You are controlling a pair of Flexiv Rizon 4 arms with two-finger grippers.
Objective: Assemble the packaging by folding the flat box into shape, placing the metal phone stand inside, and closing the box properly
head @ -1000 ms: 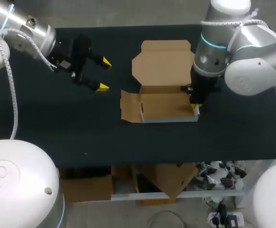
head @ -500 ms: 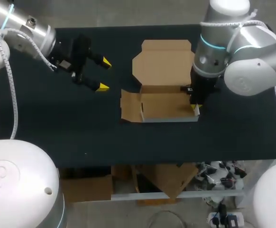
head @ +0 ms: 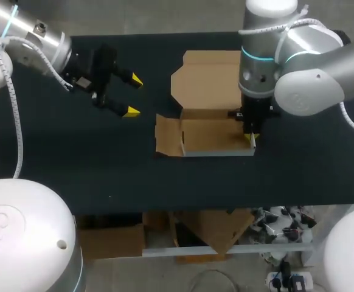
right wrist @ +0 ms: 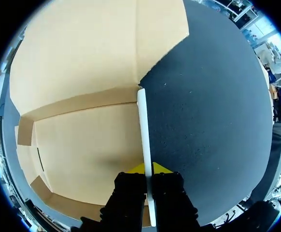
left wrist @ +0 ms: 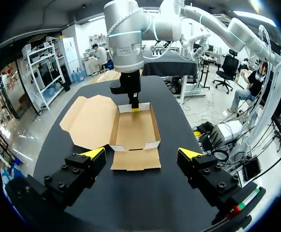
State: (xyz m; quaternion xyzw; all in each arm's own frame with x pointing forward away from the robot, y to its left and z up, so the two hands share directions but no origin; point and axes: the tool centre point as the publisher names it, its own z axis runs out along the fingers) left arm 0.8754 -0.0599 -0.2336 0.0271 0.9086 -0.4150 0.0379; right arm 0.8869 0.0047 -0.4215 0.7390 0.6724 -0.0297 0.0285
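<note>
The right arm (head: 286,67) hangs straight down over the box (head: 208,135), with the right end effector (head: 252,139) pinching the box's upright right wall. The box sits mid-surface (head: 104,170), its lid laid flat on the far side. Off left, the left end effector (head: 133,95) hovers, fingers spread wide, pointing at the box.

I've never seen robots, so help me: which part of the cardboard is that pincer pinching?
On the dark table lies a half-folded cardboard box. The right pincer pinches its upright end wall, farthest from the left arm. Unlike the flat lid and the flat flap opposite, it stands up, showing a thin white edge.
</note>
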